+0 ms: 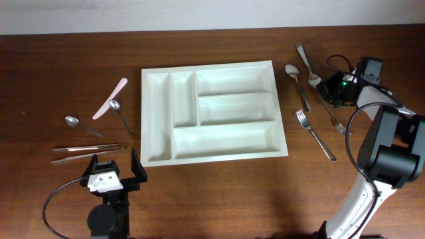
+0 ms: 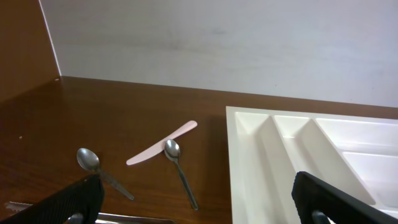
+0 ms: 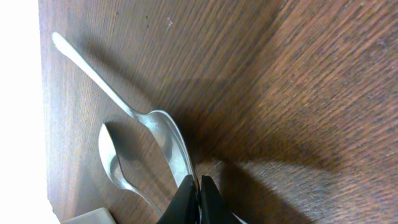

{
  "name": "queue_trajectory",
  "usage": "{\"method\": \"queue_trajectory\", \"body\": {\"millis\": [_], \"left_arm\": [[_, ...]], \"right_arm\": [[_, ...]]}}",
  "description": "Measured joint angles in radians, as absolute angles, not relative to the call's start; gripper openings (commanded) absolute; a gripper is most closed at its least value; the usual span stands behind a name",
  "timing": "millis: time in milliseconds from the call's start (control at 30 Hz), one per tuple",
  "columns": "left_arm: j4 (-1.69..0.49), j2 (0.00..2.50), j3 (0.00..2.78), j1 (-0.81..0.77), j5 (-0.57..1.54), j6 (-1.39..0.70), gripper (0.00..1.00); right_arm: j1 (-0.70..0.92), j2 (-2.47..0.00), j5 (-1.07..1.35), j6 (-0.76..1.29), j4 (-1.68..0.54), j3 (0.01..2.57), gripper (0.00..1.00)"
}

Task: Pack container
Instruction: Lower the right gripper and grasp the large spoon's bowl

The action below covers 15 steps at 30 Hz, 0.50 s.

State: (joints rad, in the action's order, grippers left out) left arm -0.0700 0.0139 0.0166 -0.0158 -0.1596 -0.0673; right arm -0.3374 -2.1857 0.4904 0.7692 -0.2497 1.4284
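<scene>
The container (image 1: pixel 212 66), a big white tray with several compartments, lies in the middle of the table with nothing in it. Its left part shows in the left wrist view (image 2: pixel 249 124), and one corner (image 3: pixel 87 216) shows in the right wrist view. To its right, my right gripper (image 1: pixel 321 82) (image 3: pixel 199 183) is down at the table, shut on the bowl end of a metal spoon (image 1: pixel 307 61) (image 3: pixel 158 127). A second spoon (image 1: pixel 296 81) (image 3: pixel 112 158) lies beside it. My left gripper (image 1: pixel 114 166) (image 2: pixel 196 186) stands open near the front left, holding nothing.
Left of the tray lie a pink knife (image 1: pixel 109 99) (image 2: pixel 161 143), two spoons (image 1: pixel 121 114) (image 1: pixel 81 124) and long metal tongs (image 1: pixel 89 151). Right of the tray are two forks (image 1: pixel 316 136) (image 1: pixel 332 114). The right arm's cable loops by the right edge.
</scene>
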Motion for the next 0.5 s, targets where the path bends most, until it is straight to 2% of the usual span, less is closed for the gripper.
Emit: {"method": "queue_trajectory", "body": {"millis": [500], "left_arm": [[-0.07, 0.014, 0.017, -0.016, -0.16, -0.067, 0.99]], "right_arm": [[-0.337, -2.186, 0.519, 0.763, -0.208, 1.434, 0.04]]}}
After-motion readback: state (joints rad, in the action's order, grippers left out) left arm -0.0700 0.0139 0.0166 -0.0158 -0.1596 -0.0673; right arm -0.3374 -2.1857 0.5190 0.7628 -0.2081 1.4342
